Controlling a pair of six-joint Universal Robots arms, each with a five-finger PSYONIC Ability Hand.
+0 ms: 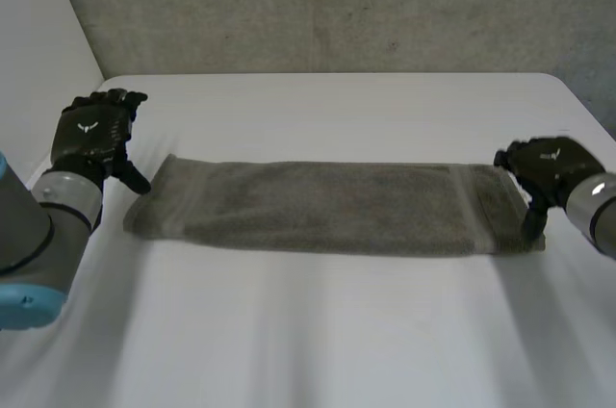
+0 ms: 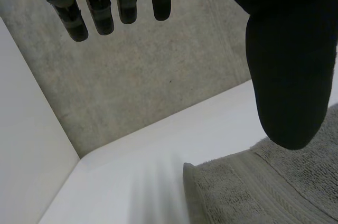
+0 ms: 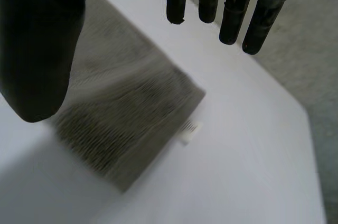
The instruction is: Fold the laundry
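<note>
A grey-green terry towel (image 1: 327, 206), folded into a long narrow strip, lies flat across the middle of the white bench (image 1: 308, 341), its long sides running from one arm's side to the other. A woven band crosses it near each short end.

The black left hand (image 1: 91, 134) is at the towel's left end, just beyond the far corner. In the left wrist view the hand (image 2: 290, 65) has its fingers (image 2: 100, 10) straight and the thumb spread well away from them, with nothing held; the towel's corner (image 2: 274, 182) lies on the bench under the thumb.

The black right hand (image 1: 549, 165) is at the towel's right end, its thumb pointing down at the near corner there; whether the thumb touches the cloth cannot be told. In the right wrist view this hand (image 3: 42, 44) is likewise spread, fingers (image 3: 232, 18) straight and apart from the thumb, gripping nothing, and the towel's end (image 3: 121, 118) lies below the palm. A small white label (image 3: 189, 131) sticks out from the edge of that end.

A rough grey concrete wall (image 1: 337, 4) stands behind the bench, and a plain white panel (image 1: 38, 23) closes its left side.
</note>
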